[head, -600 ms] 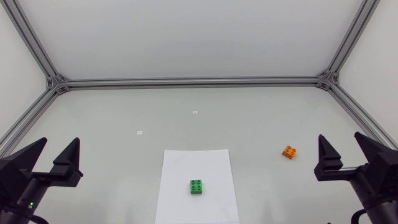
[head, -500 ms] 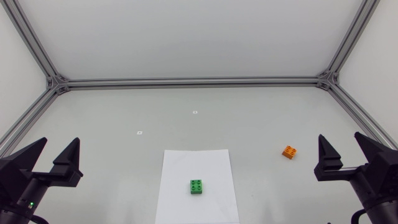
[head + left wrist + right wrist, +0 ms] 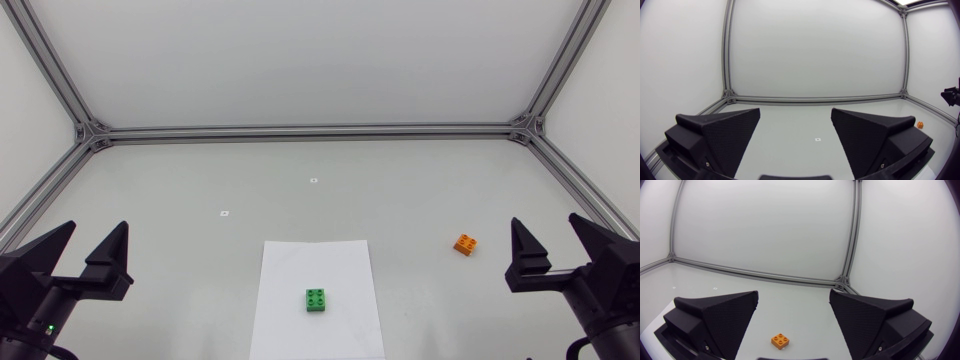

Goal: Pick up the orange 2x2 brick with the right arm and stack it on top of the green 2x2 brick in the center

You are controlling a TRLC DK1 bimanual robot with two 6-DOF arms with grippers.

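The right gripper point(image 3: 560, 252) gapes wide (empty); that orange brick point(image 3: 464, 243) looks light, rigid—best pinched across flat sides.

Looks like a lab test cell tbh; plain white tabletop point(image 3: 200, 170) boxed in by white panels point(image 3: 300, 60) on an aluminium extrusion frame point(image 3: 310, 131); tiny square markers point(image 3: 314, 181) stuck on the surface, plus a white paper sheet point(image 3: 290, 270) laid flat on it.

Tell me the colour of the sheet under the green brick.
White; the paper sheet shows best in the head view.
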